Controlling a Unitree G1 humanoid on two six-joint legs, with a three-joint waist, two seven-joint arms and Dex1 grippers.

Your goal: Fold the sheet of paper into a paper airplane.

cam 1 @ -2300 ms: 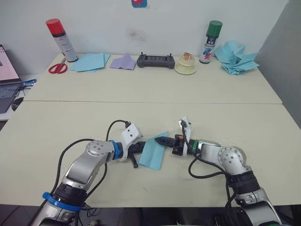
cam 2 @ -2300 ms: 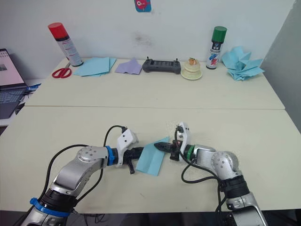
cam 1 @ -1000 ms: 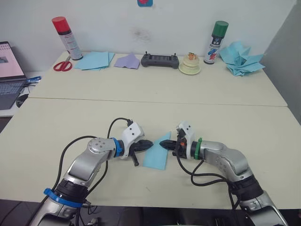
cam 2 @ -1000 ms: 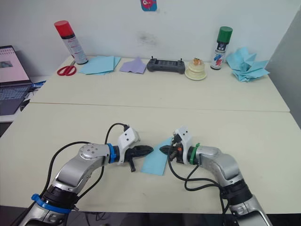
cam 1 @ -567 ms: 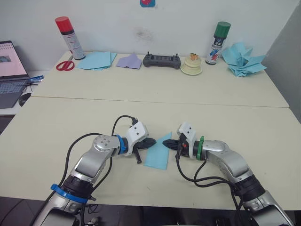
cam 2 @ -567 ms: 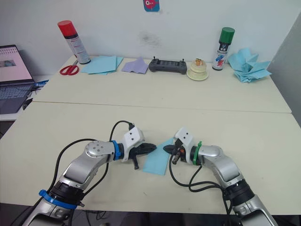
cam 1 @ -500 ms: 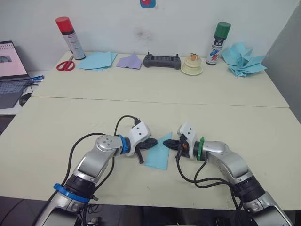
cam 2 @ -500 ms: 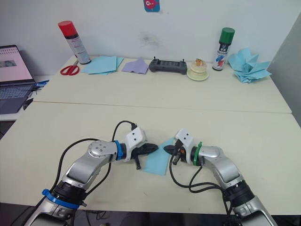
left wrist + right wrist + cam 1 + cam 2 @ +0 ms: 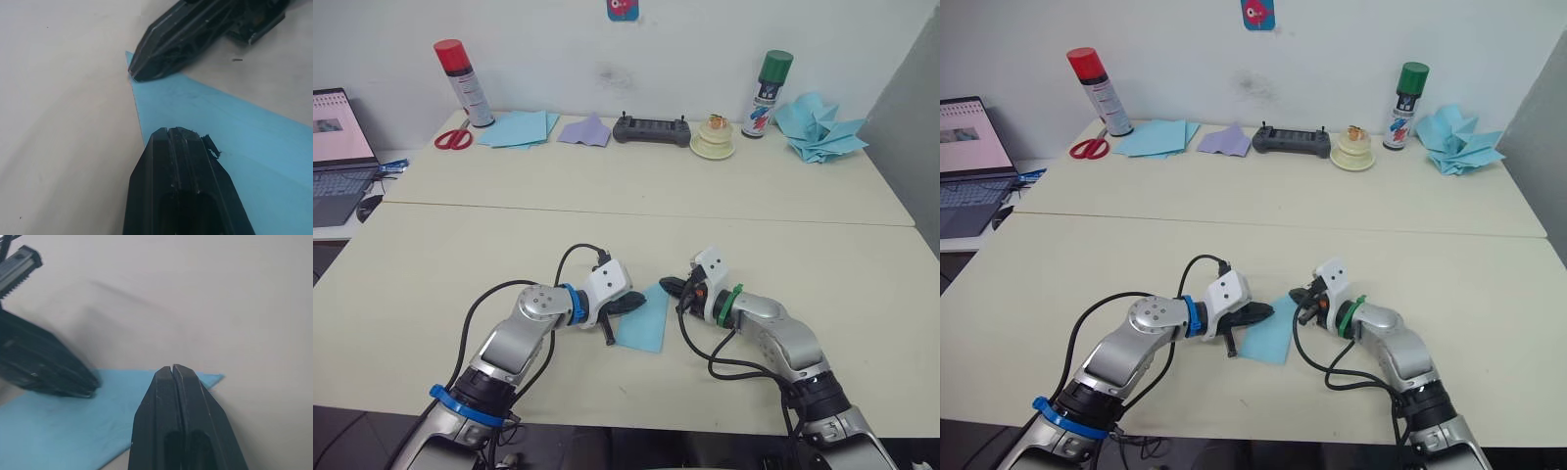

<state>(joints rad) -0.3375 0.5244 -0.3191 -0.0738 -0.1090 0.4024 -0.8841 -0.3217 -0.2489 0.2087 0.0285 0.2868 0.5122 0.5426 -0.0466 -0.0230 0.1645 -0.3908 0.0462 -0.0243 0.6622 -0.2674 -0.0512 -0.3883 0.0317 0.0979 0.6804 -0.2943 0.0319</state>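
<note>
The light-blue sheet of paper (image 9: 642, 329) lies flat on the near table between my two arms, folded to a narrow shape with a pointed far corner. My left gripper (image 9: 639, 303) is shut, its tip resting on the sheet's left part (image 9: 234, 127). My right gripper (image 9: 669, 286) is also shut, with its tip at the sheet's far pointed corner (image 9: 210, 378). The two tips sit a short distance apart over the paper. No paper airplane shape shows here.
Along the far table edge stand a red spray can (image 9: 463, 81), scissors (image 9: 453, 139), a pile of blue sheets (image 9: 519, 128), a pale purple paper piece (image 9: 585, 130), a black controller (image 9: 651, 130), a green spray can (image 9: 766, 82) and a heap of blue paper shapes (image 9: 818, 127). A laptop (image 9: 335, 147) sits far left.
My left gripper has slid right onto the sheet. The right gripper has drawn back slightly to the sheet's far corner. The view itself has shifted a little.
</note>
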